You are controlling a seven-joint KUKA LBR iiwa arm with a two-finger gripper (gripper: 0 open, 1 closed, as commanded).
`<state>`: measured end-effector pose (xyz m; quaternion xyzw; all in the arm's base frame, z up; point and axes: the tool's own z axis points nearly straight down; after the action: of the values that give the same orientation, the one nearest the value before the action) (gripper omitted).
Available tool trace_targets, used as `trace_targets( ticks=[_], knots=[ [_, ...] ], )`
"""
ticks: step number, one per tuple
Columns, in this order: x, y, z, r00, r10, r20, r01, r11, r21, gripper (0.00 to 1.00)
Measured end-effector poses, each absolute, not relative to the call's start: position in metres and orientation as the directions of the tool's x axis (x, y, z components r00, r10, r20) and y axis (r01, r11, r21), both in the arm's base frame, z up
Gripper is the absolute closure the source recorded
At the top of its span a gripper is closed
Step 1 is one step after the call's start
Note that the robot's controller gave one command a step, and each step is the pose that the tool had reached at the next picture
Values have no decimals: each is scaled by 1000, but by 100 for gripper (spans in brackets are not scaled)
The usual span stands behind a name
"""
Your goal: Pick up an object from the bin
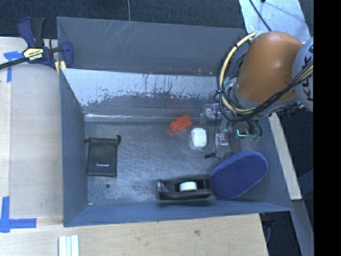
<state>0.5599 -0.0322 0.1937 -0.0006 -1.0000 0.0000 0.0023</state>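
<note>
Five things lie spread in the bin [72, 159]; the claw [220, 137] hangs just right of a small white piece [199, 138], probably the handiest pick; open or closed, I cannot tell.

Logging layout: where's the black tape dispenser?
Camera view: the black tape dispenser lies along the lower wall of the bin, right of centre, beside the blue pad.
</note>
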Motion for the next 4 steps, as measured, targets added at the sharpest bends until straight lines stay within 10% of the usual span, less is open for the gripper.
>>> trace_targets(
  ticks=[1, 2, 3, 4],
  knots=[
    [624, -26, 74, -861, -509, -14, -509, 861, -6, 0],
    [623, -27, 74, -862, -507, -12, -507, 862, -6, 100],
    [618, -28, 69, -862, -508, 7, -508, 862, 2, 0],
    [621, -27, 71, -862, -506, -3, -506, 862, -1, 100]
  ],
)
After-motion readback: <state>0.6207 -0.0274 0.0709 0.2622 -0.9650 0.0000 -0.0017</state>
